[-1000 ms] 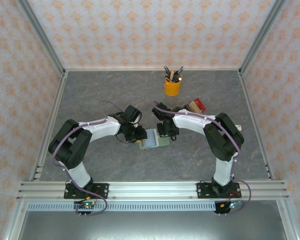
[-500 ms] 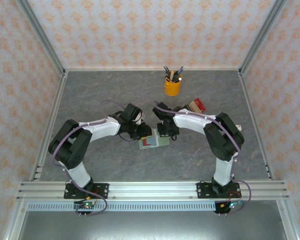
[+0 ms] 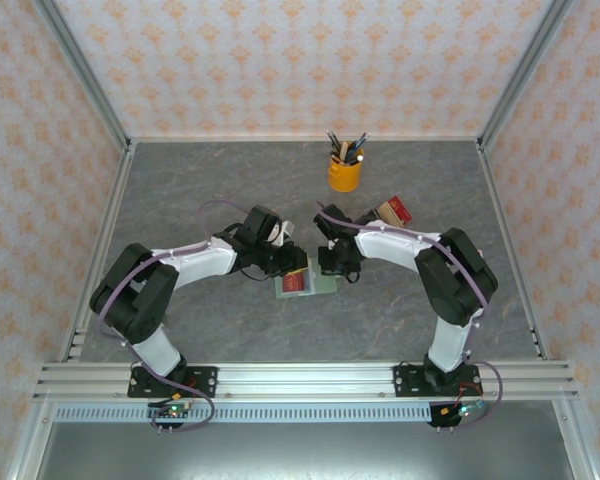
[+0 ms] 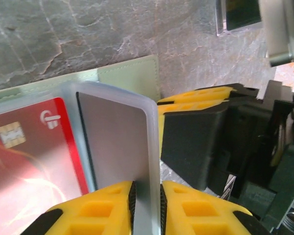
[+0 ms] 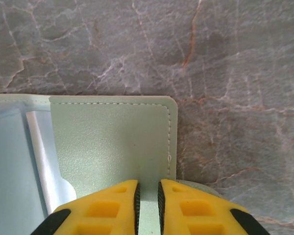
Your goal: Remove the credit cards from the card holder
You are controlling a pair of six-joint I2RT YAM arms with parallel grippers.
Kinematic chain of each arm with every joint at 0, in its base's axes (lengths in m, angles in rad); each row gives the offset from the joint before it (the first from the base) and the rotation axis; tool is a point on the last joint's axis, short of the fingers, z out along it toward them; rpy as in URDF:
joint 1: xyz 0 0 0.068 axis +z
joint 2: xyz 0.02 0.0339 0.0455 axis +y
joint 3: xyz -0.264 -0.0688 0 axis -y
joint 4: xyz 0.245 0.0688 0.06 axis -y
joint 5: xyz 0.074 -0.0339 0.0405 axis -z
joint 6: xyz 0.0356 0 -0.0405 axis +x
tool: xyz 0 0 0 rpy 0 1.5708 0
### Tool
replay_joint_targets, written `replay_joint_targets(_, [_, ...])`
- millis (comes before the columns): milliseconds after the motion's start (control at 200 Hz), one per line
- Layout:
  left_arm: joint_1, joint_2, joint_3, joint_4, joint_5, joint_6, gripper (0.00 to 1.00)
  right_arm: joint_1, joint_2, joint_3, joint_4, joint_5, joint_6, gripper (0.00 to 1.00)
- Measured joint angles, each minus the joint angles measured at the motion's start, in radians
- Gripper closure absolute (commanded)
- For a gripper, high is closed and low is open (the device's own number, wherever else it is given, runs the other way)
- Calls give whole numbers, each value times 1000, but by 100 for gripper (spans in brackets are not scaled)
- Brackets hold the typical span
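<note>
Since the earlier frame, the left arm has been stretched further right, so that the left fingers are now carried over the left half of the card holder. A red credit card has been brought into sight where pale blue pockets were seen before.

Everything is carried on the grey marbled bench. Both arms are bent inward and are met over its middle. The card holder is laid open there, between the two sets of fingers. In the right wrist view, the right fingers are clenched on the near edge of the sage green flap.

In the left wrist view, the left fingers are clenched on a clear pocket leaf of the card holder, and the red credit card is seen just left of that leaf.

A yellow pen cup is stood far back on the bench. A cluster of dark, tan and red blocks is set near it to the right, apart from the card holder.
</note>
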Motion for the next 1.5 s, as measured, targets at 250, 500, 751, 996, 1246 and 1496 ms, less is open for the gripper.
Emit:
replay_joint_targets(250, [0, 0, -14, 31, 24, -4, 83, -24, -54, -80, 48, -93, 29, 80])
replay_joint_targets(500, [0, 13, -14, 52, 33, -11, 80, -84, -130, -164, 98, -177, 65, 71])
replay_joint_targets(751, [0, 13, -14, 68, 43, -16, 77, -107, -210, -227, 220, -293, 117, 59])
replay_joint_targets(996, [0, 13, -14, 72, 54, -18, 81, -149, -220, -277, 325, -365, 180, 57])
replay_joint_targets(1246, [0, 44, -14, 69, 53, -14, 81, -154, -220, -282, 352, -389, 198, 59])
replay_joint_targets(1496, [0, 43, 17, -9, 10, 14, 81, -154, -203, -275, 348, -389, 194, 65])
